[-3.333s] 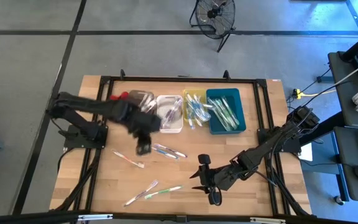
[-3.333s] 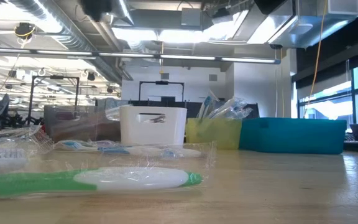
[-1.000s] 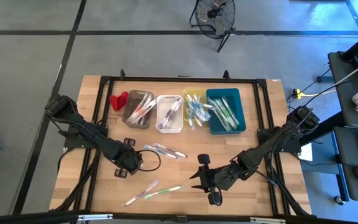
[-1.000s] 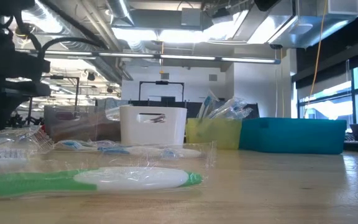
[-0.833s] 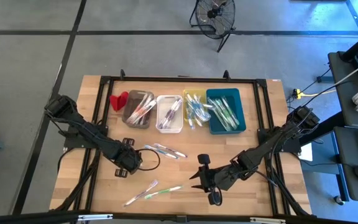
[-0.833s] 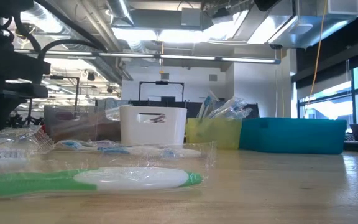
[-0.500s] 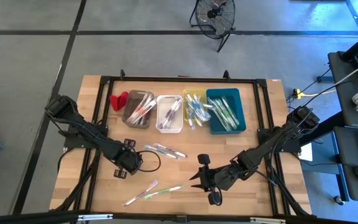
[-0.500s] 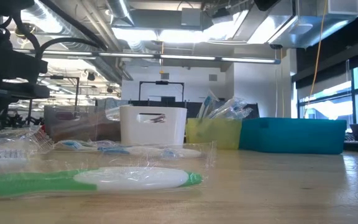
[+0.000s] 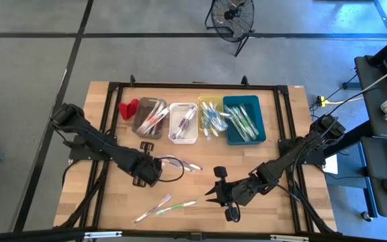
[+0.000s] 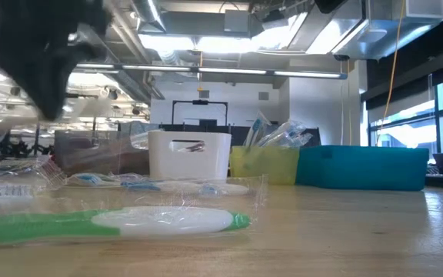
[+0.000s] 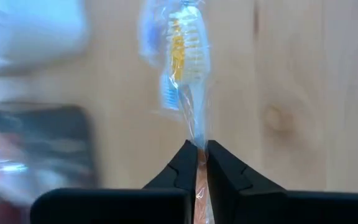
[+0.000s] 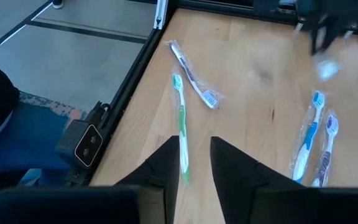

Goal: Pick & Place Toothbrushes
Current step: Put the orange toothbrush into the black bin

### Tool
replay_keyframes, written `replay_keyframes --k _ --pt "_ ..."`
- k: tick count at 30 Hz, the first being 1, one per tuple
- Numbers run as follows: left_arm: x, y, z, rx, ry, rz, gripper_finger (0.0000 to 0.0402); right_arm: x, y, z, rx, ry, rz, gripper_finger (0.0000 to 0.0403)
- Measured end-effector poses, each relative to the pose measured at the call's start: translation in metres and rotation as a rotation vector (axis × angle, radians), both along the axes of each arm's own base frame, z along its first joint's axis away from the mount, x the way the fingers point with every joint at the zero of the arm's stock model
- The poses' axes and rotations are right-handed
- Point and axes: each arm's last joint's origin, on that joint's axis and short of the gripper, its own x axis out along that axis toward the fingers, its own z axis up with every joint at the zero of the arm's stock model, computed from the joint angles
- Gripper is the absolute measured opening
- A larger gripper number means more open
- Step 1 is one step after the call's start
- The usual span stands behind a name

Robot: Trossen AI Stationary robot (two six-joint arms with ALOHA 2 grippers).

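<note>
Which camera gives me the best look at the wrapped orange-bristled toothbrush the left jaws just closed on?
Left wrist view: the wrapped orange-bristled toothbrush fills it, pinched between the shut left gripper. The high view shows only the gripper; the low view a dark blur; the right wrist a distant smear.

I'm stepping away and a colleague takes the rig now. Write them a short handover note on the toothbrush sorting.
Left gripper: shut on a wrapped orange-bristled toothbrush, mid-table.
Right gripper: fingers slightly apart, holding nothing, well above the front of the table.
Done: many brushes already lie in the grey bin, white bin, yellow bin and teal bin.
Left: bin the held brush; a blue and a purple brush mid-table, a green one and a purple one at the front.
</note>
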Motion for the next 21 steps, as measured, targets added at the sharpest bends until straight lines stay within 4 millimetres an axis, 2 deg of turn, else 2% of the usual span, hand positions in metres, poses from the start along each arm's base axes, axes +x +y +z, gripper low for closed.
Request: replay_keyframes --k 6,11,14,17,21 --pt "0.016 0.013 0.074 0.098 -0.154 0.055 0.0012 0.000 0.000 0.000 0.005 -0.004 -0.001 0.0087" --pt "0.017 0.049 0.128 0.109 -0.357 0.156 0.0012 0.001 0.001 0.001 0.017 -0.011 -0.003 0.0089" --pt "0.012 0.081 0.146 0.103 -0.478 0.304 0.0012 0.001 0.001 0.001 0.019 -0.009 -0.004 0.0095" --pt "0.006 0.111 0.155 0.068 -0.584 0.447 0.0012 0.001 0.001 0.001 0.037 -0.004 -0.014 0.0101" --pt "0.002 0.150 0.147 -0.012 -0.658 0.644 0.0009 0.001 0.001 0.001 0.042 -0.002 -0.017 0.0109"
